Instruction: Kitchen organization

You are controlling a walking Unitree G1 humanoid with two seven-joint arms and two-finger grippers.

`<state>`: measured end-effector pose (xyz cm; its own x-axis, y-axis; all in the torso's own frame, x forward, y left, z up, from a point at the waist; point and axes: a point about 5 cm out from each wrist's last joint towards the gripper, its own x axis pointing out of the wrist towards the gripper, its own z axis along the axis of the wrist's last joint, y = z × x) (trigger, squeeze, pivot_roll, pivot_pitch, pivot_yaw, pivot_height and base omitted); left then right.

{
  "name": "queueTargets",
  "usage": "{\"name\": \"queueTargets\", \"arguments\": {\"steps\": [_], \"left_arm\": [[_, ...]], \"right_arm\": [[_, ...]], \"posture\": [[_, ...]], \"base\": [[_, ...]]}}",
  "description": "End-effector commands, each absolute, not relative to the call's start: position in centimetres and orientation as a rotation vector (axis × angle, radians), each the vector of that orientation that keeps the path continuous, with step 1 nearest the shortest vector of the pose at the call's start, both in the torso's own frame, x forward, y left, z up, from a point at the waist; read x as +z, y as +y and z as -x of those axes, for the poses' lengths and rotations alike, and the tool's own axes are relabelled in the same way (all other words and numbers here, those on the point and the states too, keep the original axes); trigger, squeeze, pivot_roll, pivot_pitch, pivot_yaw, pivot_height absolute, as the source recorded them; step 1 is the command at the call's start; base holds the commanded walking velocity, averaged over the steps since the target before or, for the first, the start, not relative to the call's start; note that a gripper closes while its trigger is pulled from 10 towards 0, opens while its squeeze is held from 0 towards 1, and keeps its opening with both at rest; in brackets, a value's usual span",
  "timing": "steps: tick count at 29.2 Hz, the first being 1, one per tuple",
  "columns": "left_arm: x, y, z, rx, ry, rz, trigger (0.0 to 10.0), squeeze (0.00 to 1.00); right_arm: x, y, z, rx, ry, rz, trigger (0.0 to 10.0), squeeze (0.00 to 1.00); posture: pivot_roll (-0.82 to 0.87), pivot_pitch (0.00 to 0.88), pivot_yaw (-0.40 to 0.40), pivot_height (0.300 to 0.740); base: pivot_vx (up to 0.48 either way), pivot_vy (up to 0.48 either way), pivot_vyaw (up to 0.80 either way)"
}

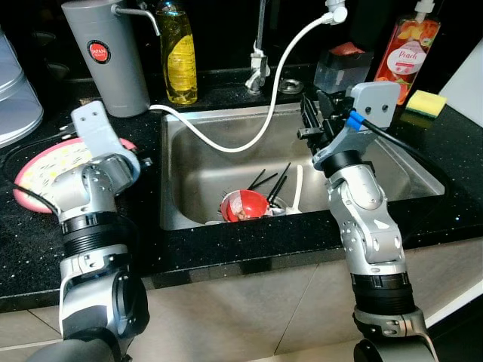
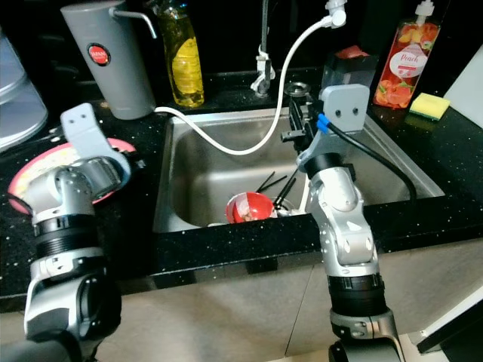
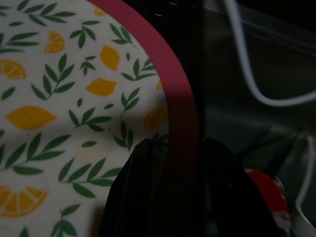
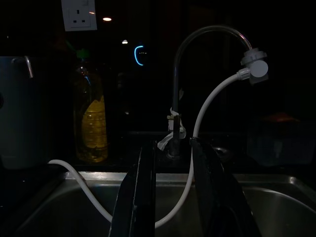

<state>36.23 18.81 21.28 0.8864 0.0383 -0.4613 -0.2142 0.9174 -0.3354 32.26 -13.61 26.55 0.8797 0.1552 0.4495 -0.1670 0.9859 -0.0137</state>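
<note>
Steel sink: set mid-table, red bowl and chopsticks by its front wall
Lemon plate: table's left edge
Left tool: clamped on plate's pink rim
Right tool: fingers apart, above sink's right side

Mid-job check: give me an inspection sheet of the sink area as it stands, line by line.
Surface: black speckled stone counter around a steel sink.
Job's things: red bowl with black chopsticks in the sink; pink-rimmed lemon-print plate on the counter.
Clutter: yellow oil bottle, grey dispenser, peach soap bottle, yellow sponge.
Grippers: left gripper at the plate's rim; right gripper open above the sink.
Cables: white hose looping into the sink.
Surroundings: clear container at the counter's far left, small box behind the sink.
</note>
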Motion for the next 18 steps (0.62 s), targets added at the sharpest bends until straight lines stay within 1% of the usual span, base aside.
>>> {"name": "queueTargets", "arguments": {"steps": [1, 4, 11, 13, 14, 15, 17, 18], "left_arm": [[19.8, 18.1, -35.8, 0.067, 0.539, 0.375, 10.0, 0.0], [19.8, 17.2, -35.6, -0.019, 0.541, 0.341, 10.0, 0.0], [20.0, 16.9, -35.5, -0.051, 0.531, 0.318, 10.0, 0.0], [20.4, 17.0, -35.6, -0.049, 0.504, 0.309, 10.0, 0.0], [20.9, 17.3, -35.7, -0.029, 0.461, 0.256, 10.0, 0.0], [20.9, 17.3, -35.7, -0.029, 0.461, 0.256, 10.0, 0.0], [22.8, 18.1, -35.9, 0.038, 0.31, 0.081, 10.0, 0.0], [24.2, 18.1, -35.9, 0.036, 0.21, -0.013, 10.0, 0.0]], "right_arm": [[26.3, -13.8, -32.4, 0.16, -0.455, -0.027, 10.0, 0.0], [26.3, -13.8, -32.4, 0.159, -0.454, -0.027, 10.0, 0.0], [26.4, -13.8, -32.4, 0.159, -0.454, -0.027, 10.0, 0.0], [26.4, -13.8, -32.4, 0.158, -0.454, -0.027, 10.0, 0.0], [26.4, -13.8, -32.4, 0.158, -0.455, -0.027, 10.0, 0.0], [26.4, -13.8, -32.4, 0.158, -0.455, -0.027, 10.0, 0.0], [26.4, -13.8, -32.4, 0.157, -0.455, -0.028, 10.0, 0.0], [26.4, -13.8, -32.4, 0.157, -0.455, -0.029, 10.0, 0.0]], "posture": [[0.06, 0.0, 0.025, 0.74], [0.06, 0.002, 0.023, 0.74], [0.06, 0.004, 0.022, 0.74], [0.06, 0.004, 0.022, 0.74], [0.06, 0.004, 0.022, 0.74], [0.06, 0.004, 0.022, 0.74], [0.06, 0.007, 0.022, 0.74], [0.06, 0.007, 0.022, 0.74]], "base": [[0.0, 0.0, 0.0], [0.0, 0.0, 0.0], [0.0, 0.0, 0.0], [0.0, 0.0, 0.0], [0.0, 0.0, 0.0], [0.0, 0.0, 0.0], [0.0, 0.0, 0.0], [0.0, 0.0, 0.0]]}}
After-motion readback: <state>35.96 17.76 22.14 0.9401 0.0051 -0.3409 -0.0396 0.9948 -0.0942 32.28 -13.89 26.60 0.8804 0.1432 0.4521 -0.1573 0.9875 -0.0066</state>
